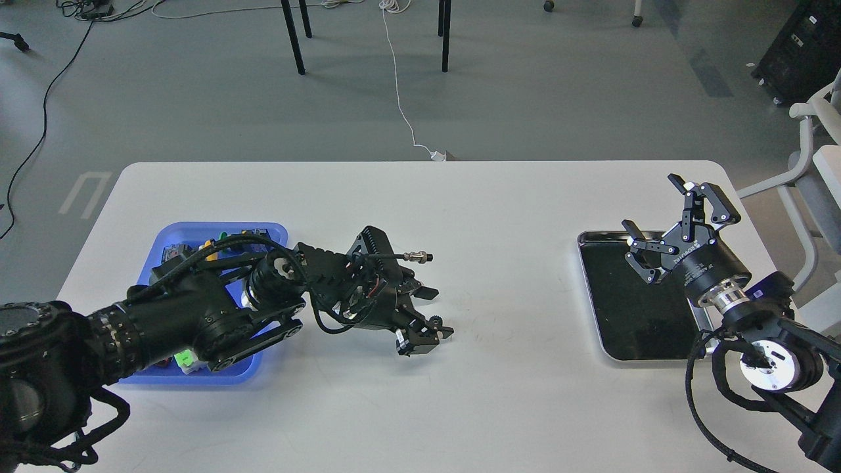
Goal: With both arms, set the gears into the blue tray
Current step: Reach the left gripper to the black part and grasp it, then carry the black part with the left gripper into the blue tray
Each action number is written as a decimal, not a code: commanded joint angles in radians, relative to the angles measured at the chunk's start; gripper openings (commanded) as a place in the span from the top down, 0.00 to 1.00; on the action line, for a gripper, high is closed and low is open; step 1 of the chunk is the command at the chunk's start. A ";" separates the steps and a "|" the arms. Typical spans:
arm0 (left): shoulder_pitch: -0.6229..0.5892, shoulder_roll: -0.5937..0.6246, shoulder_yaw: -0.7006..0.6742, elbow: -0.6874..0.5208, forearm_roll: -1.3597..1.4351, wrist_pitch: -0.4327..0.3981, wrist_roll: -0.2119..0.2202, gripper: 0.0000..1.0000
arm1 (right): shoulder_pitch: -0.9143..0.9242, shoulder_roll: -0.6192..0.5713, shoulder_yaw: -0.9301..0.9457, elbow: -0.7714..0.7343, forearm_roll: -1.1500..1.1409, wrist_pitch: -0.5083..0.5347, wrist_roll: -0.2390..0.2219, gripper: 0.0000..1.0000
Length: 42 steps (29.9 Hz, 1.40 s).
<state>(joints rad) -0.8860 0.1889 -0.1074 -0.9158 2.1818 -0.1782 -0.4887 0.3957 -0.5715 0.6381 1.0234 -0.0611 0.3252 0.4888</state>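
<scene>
One small black gear (pixel 435 321) lies on the white table, about mid-table. My left gripper (pixel 430 314) points down over it, fingers apart, and the gear sits against the nearer finger (pixel 420 339); no grip on it shows. The blue tray (pixel 279 231) lies at the left, largely covered by my left arm, with coloured push-button switches (pixel 186 358) inside. No gear shows in the tray. My right gripper (pixel 657 209) hangs open and empty above the far edge of the metal tray.
A silver-rimmed metal tray (pixel 601 341) with a black inside lies at the right under my right arm. A cable with a metal plug (pixel 418 256) sticks out of the left wrist. A white chair (pixel 815 164) stands past the table's right edge.
</scene>
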 commanded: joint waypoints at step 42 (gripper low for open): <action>-0.026 0.549 -0.104 -0.192 0.000 0.000 0.000 0.89 | 0.000 0.013 -0.005 0.006 -0.002 -0.005 0.000 0.01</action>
<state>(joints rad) -0.9670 0.6531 -0.1890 -1.0816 2.1818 -0.1785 -0.4888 0.3965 -0.5597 0.6334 1.0286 -0.0630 0.3208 0.4887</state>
